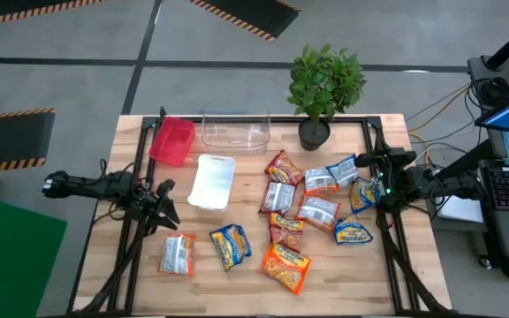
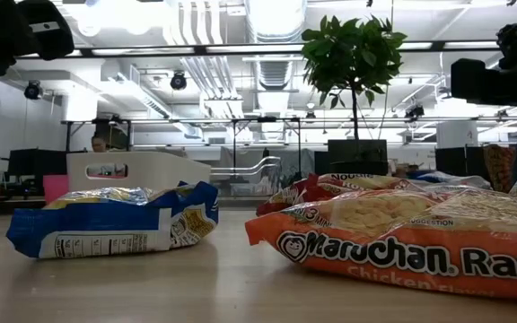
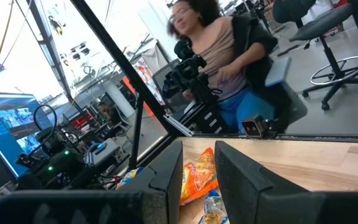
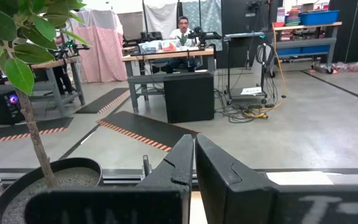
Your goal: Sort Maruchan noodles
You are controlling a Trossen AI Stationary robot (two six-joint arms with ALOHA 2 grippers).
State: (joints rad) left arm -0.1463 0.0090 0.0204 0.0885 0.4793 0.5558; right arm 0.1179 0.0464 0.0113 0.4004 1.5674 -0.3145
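Note:
Several Maruchan noodle packets lie flat on the wooden table. Most are bunched right of centre, around a silvery one (image 1: 318, 210). An orange one (image 1: 284, 267), a blue-and-yellow one (image 1: 230, 246) and a silvery one (image 1: 177, 254) lie toward the near edge. The low view shows the blue-and-yellow packet (image 2: 115, 220) and the orange packet (image 2: 411, 238) close up. My left gripper (image 1: 162, 208) (image 3: 199, 180) hovers open over the table's left part, pointing at the packets and touching none. My right gripper (image 1: 360, 161) (image 4: 194, 162) is shut, near the right-hand packets, pointing toward the far edge.
A red tray (image 1: 172, 140) and a clear tray (image 1: 235, 131) stand along the far edge, and a white tray (image 1: 212, 181) sits nearer the centre. A potted plant (image 1: 314, 132) stands at the far edge. Black frame rails run along the table's sides. A person (image 3: 216, 50) sits beyond the right side.

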